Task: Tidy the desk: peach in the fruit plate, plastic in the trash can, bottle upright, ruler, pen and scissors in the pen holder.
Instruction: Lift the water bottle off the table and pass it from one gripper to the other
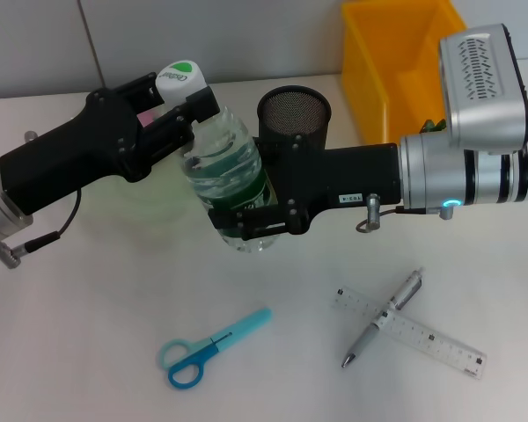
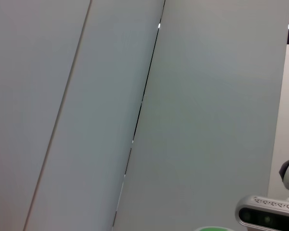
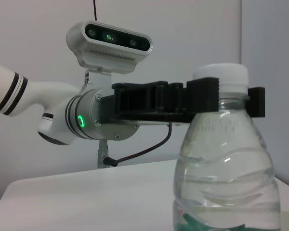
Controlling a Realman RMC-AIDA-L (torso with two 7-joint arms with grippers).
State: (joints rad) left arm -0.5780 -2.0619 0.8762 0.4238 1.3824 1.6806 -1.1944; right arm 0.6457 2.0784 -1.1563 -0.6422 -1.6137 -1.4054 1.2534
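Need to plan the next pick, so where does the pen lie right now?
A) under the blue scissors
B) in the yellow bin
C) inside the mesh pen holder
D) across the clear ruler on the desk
D: the pen lies crossed over the ruler on the desk, apart from the scissors and outside the pen holder.

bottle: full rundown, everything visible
The bottle is clear ribbed plastic with a white cap, a green label and water inside. It is held up in the air above the table, just left of the black mesh pen holder. Both claws grip it: the left claw clamps the neck just under the cap, and the right claw closes around the lower body. Its base is visible, clear of the table.
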